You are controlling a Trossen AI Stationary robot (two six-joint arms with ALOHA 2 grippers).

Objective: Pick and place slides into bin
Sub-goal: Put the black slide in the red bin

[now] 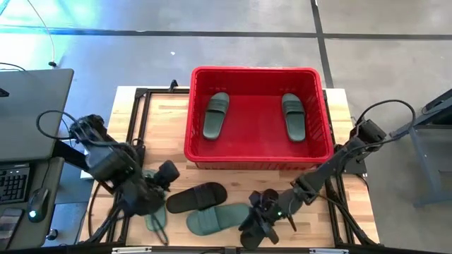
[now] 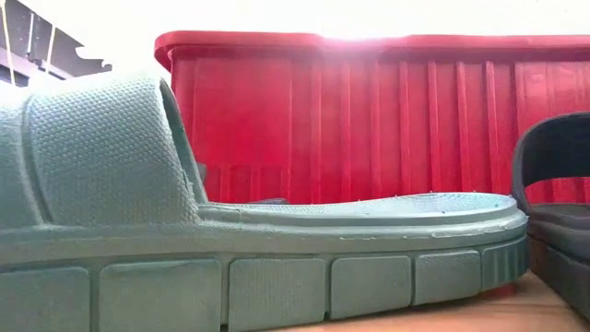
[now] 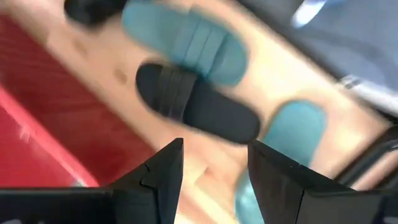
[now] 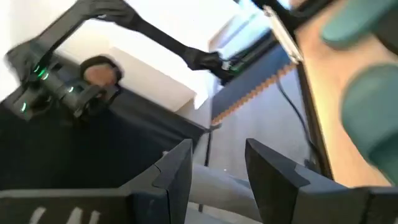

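Observation:
The red bin (image 1: 258, 156) stands at the table's far middle with two green slides (image 1: 216, 115) (image 1: 293, 116) lying in it. On the near part of the table lie a black slide (image 1: 198, 197), a green slide (image 1: 217, 219) and another green slide (image 1: 152, 214) partly under my left arm. My left gripper (image 3: 214, 171) is open and empty above the table, left of the black slide (image 3: 199, 106). My right gripper (image 4: 217, 165) is open and empty at the near edge (image 1: 256, 224), right of the green slide. A second black slide (image 2: 558, 221) shows in the low view.
A laptop and a keyboard (image 1: 21, 141) sit on a side desk to the left of the table. The bin's near wall (image 2: 369, 120) rises behind the slides. Bare wood (image 1: 162, 120) lies left of the bin.

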